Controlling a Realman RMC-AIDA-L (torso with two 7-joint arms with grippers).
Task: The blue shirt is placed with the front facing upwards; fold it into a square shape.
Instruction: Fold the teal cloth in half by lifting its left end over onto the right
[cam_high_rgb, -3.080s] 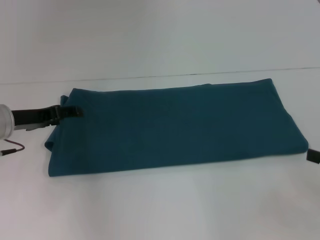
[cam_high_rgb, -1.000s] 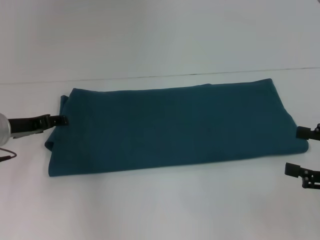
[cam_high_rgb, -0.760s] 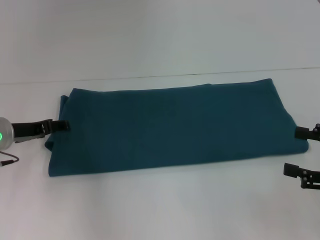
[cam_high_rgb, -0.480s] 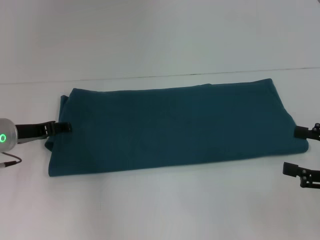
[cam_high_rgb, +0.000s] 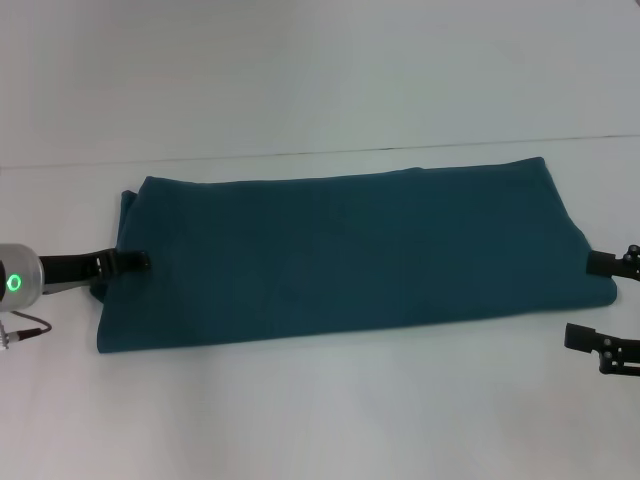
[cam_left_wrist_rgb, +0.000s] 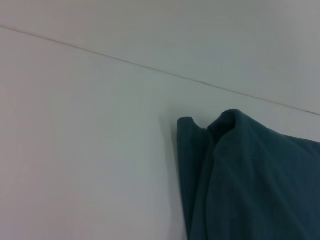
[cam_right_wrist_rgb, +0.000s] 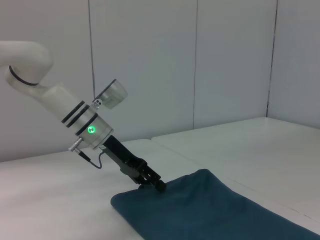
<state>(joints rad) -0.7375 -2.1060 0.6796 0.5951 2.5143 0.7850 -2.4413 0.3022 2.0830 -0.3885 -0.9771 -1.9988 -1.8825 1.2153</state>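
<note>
The blue shirt (cam_high_rgb: 350, 255) lies flat on the white table as a long folded band, with no lettering showing. It also shows in the left wrist view (cam_left_wrist_rgb: 250, 175) and the right wrist view (cam_right_wrist_rgb: 210, 210). My left gripper (cam_high_rgb: 138, 262) sits low at the shirt's left edge, its tip touching the cloth; the right wrist view (cam_right_wrist_rgb: 154, 183) shows it resting on that edge. My right gripper (cam_high_rgb: 598, 302) is open beside the shirt's right end. Its far finger (cam_high_rgb: 600, 264) is by the shirt's near right corner and its near finger (cam_high_rgb: 590, 338) is over bare table.
The white table (cam_high_rgb: 320, 410) runs wide in front of the shirt. A seam line (cam_high_rgb: 300, 155) crosses the table just behind the shirt. A pale panelled wall (cam_right_wrist_rgb: 200, 65) stands behind the left arm.
My left gripper has slid along the shirt's left edge toward the near side. My right gripper came into view at the shirt's right end and has since stayed almost still. The shirt has not moved.
</note>
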